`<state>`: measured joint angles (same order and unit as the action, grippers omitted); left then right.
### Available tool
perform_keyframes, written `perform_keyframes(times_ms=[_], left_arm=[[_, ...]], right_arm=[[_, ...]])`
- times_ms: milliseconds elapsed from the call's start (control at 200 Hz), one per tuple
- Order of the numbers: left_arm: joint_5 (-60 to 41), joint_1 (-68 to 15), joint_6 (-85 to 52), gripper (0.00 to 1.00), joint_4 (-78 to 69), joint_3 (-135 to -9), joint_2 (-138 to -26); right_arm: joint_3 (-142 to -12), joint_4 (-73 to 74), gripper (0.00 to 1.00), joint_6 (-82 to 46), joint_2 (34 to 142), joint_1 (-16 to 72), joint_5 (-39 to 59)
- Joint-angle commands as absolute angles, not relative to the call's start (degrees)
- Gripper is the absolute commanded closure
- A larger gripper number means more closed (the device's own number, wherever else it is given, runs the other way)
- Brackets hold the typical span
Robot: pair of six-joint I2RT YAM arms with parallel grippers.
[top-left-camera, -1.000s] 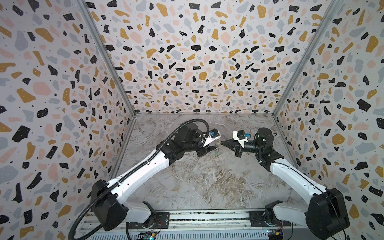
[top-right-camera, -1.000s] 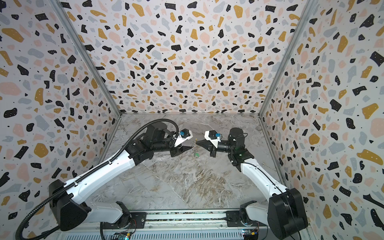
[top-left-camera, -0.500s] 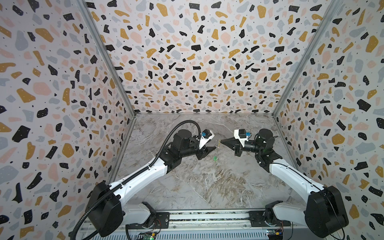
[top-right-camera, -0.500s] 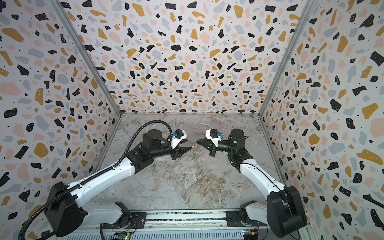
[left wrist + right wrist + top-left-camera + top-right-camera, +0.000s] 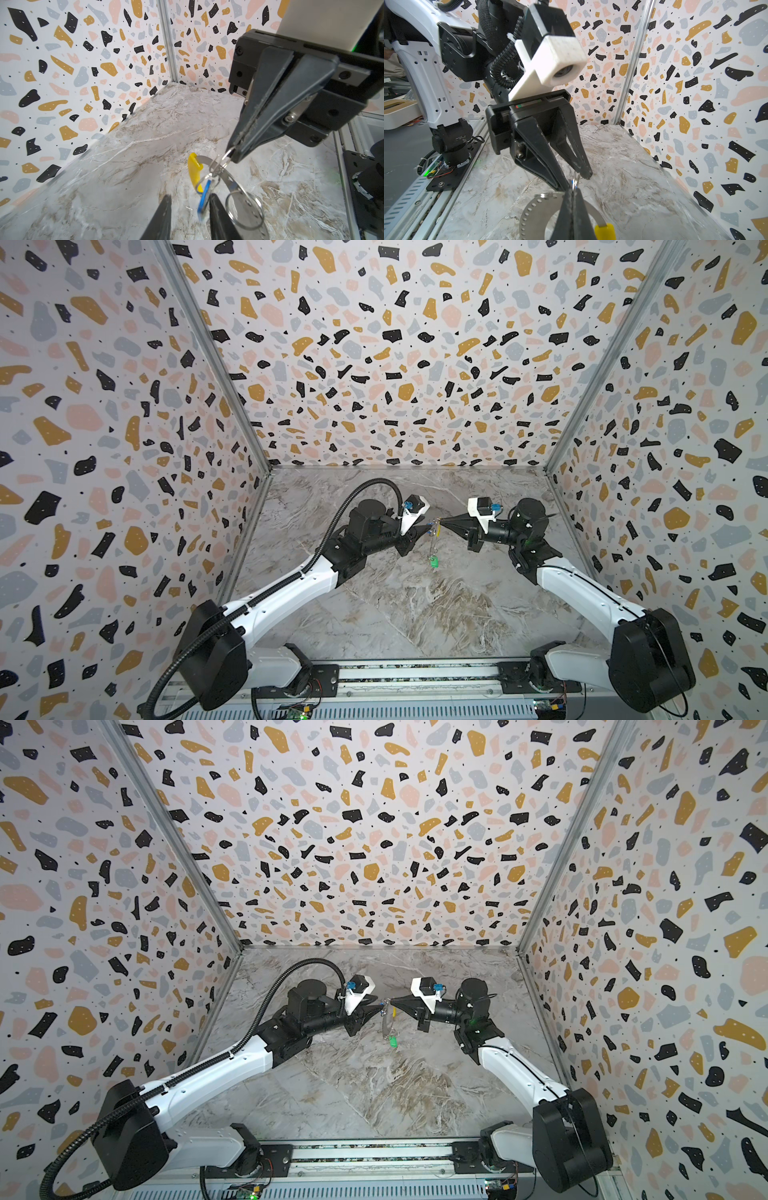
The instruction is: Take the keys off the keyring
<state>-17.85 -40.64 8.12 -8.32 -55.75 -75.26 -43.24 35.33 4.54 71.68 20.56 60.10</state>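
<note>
Over the worktop's (image 5: 124,166) far half, shut right hand (image 5: 233,152) held yellow-sleeved silver keyring (image 5: 230,182); half-open left hand (image 5: 190,197) should next clamp blue-tagged key (image 5: 204,197).

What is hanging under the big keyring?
The green tag hangs under the keyring, over the marble table. Its key is too small to see. The shut right fingers cover part of the small wire ring they pinch.
</note>
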Motion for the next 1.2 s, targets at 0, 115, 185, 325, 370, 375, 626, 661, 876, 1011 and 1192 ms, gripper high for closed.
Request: perform_keyframes(times_ms=[0,115,185,325,370,375,626,661,876,1011,1192], left_arm=[[-16.45,-40.96,7.51,0.73,-11.84,-55.39,-75.40],[-17.57,-40.96,7.12,0.73,-12.74,-55.28,-75.75],[-18.59,-40.95,6.94,0.72,-13.15,-55.20,-76.07],[-20.98,-41.00,6.94,0.75,-16.22,-54.20,-75.62],[-22.11,-41.04,7.00,0.79,-17.38,-53.75,-75.42],[-22.26,-41.04,7.02,0.79,-17.48,-53.73,-75.42],[-25.58,-41.13,8.46,1.00,-17.23,-54.01,-75.23],[-25.80,-41.13,8.59,1.00,-16.90,-54.05,-75.25],[-26.87,-41.22,10.24,1.00,-14.02,-55.52,-76.00],[-26.92,-41.70,11.56,1.00,-11.16,-56.66,-76.52],[-26.61,-42.50,13.45,1.00,-7.04,-59.19,-77.70]], right_arm=[[-43.33,37.71,1.00,3.47,71.41,20.82,60.29],[-43.33,38.51,1.00,3.05,71.60,20.83,60.29],[-43.24,39.59,1.00,2.36,71.88,20.83,60.29],[-42.84,42.86,1.00,0.10,72.33,20.83,60.64],[-42.47,44.45,1.00,-0.83,72.41,20.83,60.64],[-42.41,44.55,1.00,-0.90,72.42,20.83,60.64],[-41.42,51.47,1.00,-5.39,73.29,20.83,59.49],[-41.18,52.74,1.00,-6.59,73.40,20.83,58.97],[-39.84,60.10,1.00,-11.44,74.21,20.83,57.57],[-39.47,62.11,1.00,-12.87,74.65,21.33,56.35],[-39.40,63.00,1.00,-13.09,75.20,22.58,55.27]])
